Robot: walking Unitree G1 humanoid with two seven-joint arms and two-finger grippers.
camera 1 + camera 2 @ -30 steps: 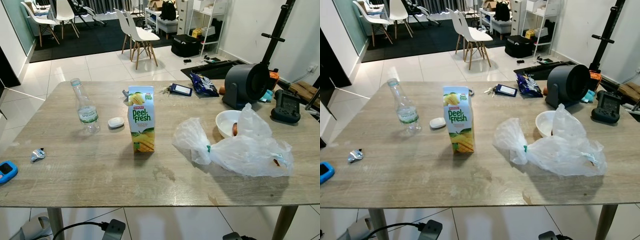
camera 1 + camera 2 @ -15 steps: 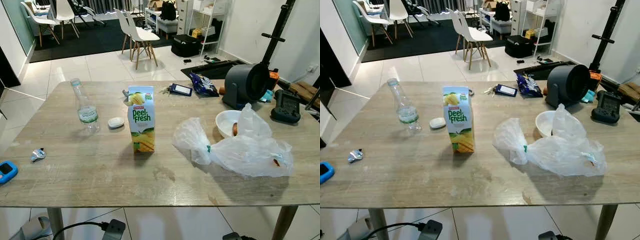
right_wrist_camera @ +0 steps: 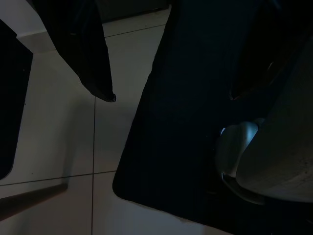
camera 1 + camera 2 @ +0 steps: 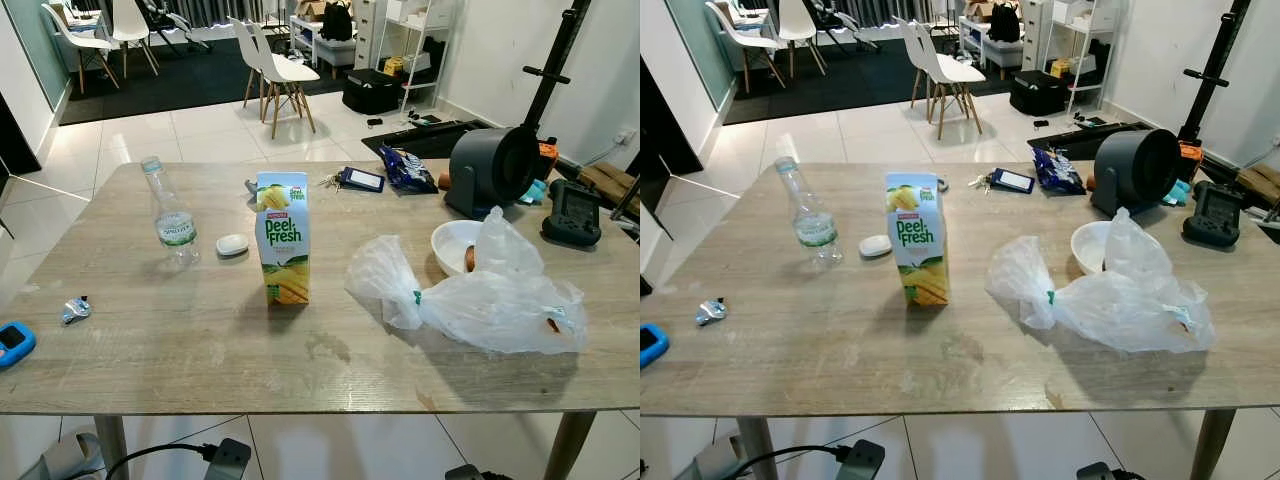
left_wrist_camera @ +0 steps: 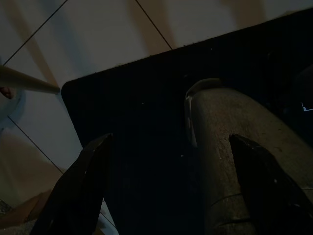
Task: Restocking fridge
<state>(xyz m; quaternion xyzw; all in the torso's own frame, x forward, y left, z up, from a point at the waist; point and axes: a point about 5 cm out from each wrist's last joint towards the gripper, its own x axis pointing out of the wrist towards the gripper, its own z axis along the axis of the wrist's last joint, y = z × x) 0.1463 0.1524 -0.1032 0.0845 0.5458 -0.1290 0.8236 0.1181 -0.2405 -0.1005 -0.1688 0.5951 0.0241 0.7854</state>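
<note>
At the desk, both my arms hang idle — left hand and right hand with fingers apart, empty, over tiled floor. The juice carton stands upright mid-desk, the water bottle near it. I'd grip the carton low and square — it looks tippy.

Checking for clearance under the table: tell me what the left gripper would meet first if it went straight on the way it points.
Probably the dark mat on the tiled floor, seen between the open left gripper's fingers; depth is unclear in this dim view.
</note>
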